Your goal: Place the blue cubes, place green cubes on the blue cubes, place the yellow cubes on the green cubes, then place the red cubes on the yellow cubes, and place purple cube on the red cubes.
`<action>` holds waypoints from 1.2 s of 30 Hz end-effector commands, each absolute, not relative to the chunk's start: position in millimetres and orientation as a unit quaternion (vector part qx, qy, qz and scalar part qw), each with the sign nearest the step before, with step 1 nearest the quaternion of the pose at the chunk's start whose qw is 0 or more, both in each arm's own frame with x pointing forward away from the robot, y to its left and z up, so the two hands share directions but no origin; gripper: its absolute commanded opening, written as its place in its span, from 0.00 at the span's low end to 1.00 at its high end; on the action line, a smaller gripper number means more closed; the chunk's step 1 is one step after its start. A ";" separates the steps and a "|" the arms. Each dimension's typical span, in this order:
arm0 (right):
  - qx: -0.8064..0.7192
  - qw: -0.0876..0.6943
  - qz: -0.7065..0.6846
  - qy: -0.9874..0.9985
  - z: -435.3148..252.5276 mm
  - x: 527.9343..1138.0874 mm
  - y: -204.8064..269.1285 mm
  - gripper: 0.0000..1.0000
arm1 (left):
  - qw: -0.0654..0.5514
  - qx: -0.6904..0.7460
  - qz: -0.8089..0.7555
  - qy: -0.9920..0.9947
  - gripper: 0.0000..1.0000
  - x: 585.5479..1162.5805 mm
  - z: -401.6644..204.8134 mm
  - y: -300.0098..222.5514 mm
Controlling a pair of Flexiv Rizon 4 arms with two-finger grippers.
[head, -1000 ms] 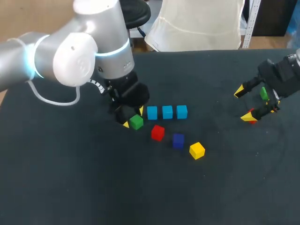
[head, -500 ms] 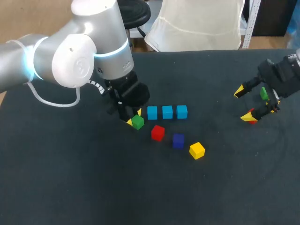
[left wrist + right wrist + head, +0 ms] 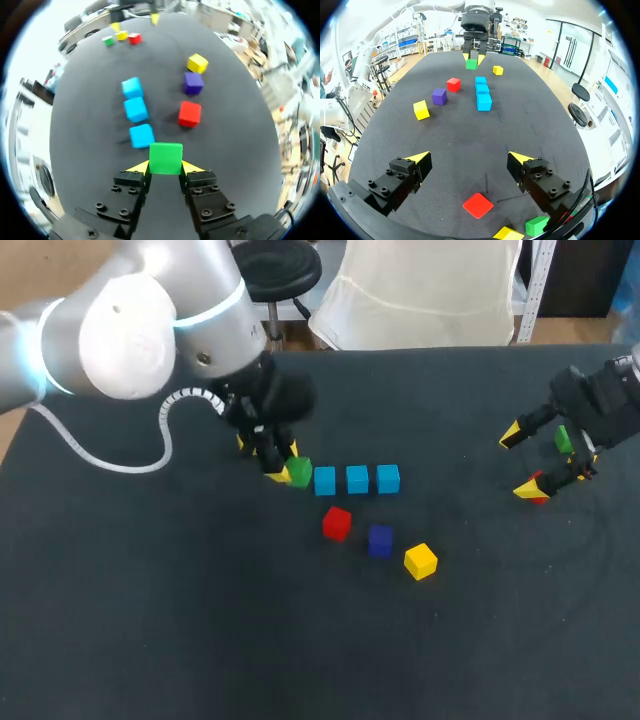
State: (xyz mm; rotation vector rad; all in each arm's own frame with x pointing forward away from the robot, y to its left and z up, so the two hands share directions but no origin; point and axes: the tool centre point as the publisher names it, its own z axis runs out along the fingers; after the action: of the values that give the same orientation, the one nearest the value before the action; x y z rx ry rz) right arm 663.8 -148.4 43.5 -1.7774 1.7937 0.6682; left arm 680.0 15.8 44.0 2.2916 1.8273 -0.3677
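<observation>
Your black table (image 3: 200, 640) carries 3 light-blue cubes (image 3: 357, 479) in a tight row, w/ a red cube (image 3: 337, 523), purple cube (image 3: 380, 540) & yellow cube (image 3: 421, 561) strung loosely alongside. Towards its right end: 2nd red cube (image 3: 478, 205), 2nd yellow cube (image 3: 509, 233) & green cube (image 3: 536, 225), close together.

Left tool (image 3: 165, 168) grips a green cube (image 3: 165, 158); right tool (image 3: 469, 159) hangs spread wide

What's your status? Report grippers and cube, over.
Left gripper shut on green cube, held just short of the nearest blue cube. Right gripper open, empty, red cube under it. Nothing between green and blue.
</observation>
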 end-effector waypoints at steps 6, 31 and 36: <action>-0.657 0.263 0.248 0.662 42.9 664.5 -148.7 1.00 | 0.061 0.718 -0.121 0.683 0.00 694.7 59.8 -1.4; -0.657 0.263 0.248 0.662 42.9 664.5 -148.7 1.00 | 0.045 0.681 -0.112 0.722 0.00 707.8 42.5 -42.6; -0.657 0.263 0.248 0.662 42.9 664.5 -148.7 1.00 | 0.042 0.680 -0.109 0.724 0.00 705.2 39.9 -44.8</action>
State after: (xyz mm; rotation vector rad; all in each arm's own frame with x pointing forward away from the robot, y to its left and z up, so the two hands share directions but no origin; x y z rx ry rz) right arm 663.9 -148.4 43.5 -1.7774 1.7937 0.6682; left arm 704.6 -42.3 39.8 2.0754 2.2160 -0.3392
